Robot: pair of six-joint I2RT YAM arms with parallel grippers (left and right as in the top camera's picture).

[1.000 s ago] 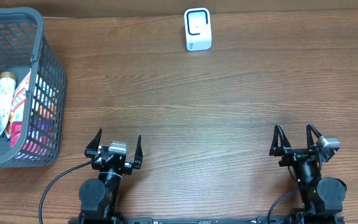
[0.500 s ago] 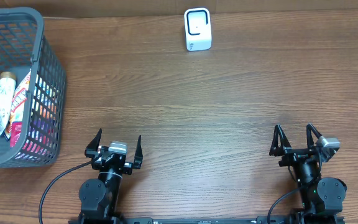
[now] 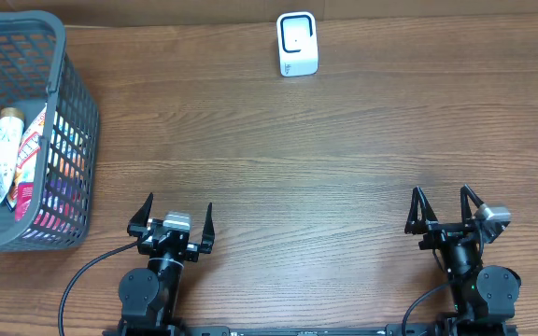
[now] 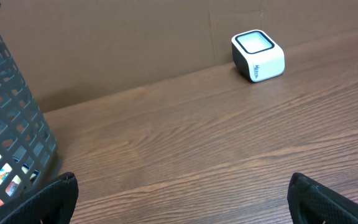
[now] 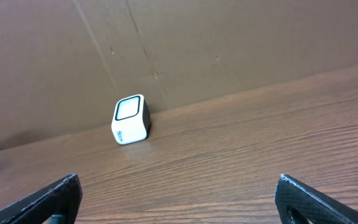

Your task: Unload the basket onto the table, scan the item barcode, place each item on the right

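Items to scan lie in the grey basket, well apart from both arms. L fingers are spread wide apart w/ nothing between them, at the table's 7 o'clock, tips aimed to 12. In the L wrist view they show only as dark tips at the bottom corners, over bare wood. R fingers are the same: wide apart, holding nothing, at 5 o'clock, tips to 12; in the R wrist view they sit at the bottom corners too.

Further out, the basket sits at 9–10 o'clock, partly cut off by the frame edge. Inside are a white tube w/ yellowish cap and a red/white packet touching its 3 o'clock side; other contents are too small to tell.

White scanner w/ dark-framed window stands at 12 o'clock near the far edge, just in front of the cardboard wall. It shows at approx. 1 o'clock in the L wrist view and 10 o'clock in the R.
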